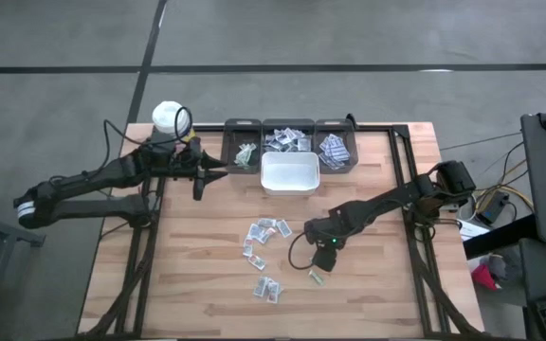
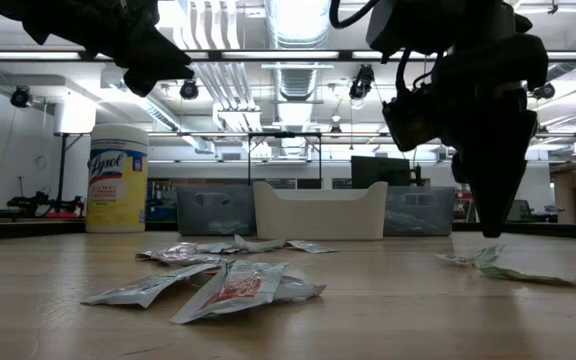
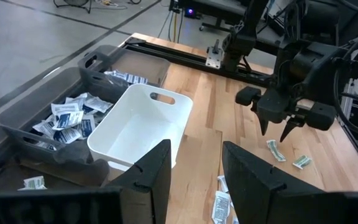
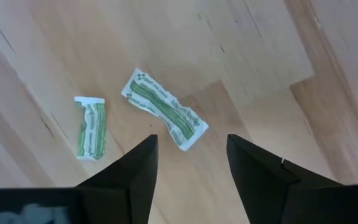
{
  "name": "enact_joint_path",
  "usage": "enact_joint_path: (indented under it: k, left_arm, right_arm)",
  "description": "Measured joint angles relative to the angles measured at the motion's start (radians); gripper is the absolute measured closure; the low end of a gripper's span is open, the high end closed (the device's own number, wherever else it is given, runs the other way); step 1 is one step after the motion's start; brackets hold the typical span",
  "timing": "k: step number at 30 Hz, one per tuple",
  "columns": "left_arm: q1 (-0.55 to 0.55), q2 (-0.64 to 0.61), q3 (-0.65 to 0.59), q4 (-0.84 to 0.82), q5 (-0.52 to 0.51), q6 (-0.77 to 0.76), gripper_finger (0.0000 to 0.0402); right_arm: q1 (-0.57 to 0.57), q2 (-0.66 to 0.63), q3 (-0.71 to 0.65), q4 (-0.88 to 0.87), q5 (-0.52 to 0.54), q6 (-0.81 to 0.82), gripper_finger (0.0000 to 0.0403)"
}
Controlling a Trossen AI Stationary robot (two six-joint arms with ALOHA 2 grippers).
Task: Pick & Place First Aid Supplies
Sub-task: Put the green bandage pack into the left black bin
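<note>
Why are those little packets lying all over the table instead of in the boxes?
They look spilled: loose packets lie scattered on the wooden table, while others sit sorted in the grey bins. The white bin is empty. The right claw hangs open over two green-printed packets.

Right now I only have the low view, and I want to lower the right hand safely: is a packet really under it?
Observer: Yes. The right wrist view shows the open right hand above a green-printed packet that lies flat on the wood and is not gripped.
Operator: Is anything else close to it?
Observer: A second green packet lies beside the first, apart from it.
Operator: Is there room in the white bin?
Observer: Seen from the left hand, which waits by the grey trays, the white bin has nothing in it.
</note>
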Motion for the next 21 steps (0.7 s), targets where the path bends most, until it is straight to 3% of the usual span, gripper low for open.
enact_joint_path:
  k: [21]
  left_arm:
    - [0.000,0.000,0.000,-0.001,0.000,0.018,0.0264]
  right_arm:
    - [0.000,0.002,-0.026,0.026,0.010,0.085,0.0217]
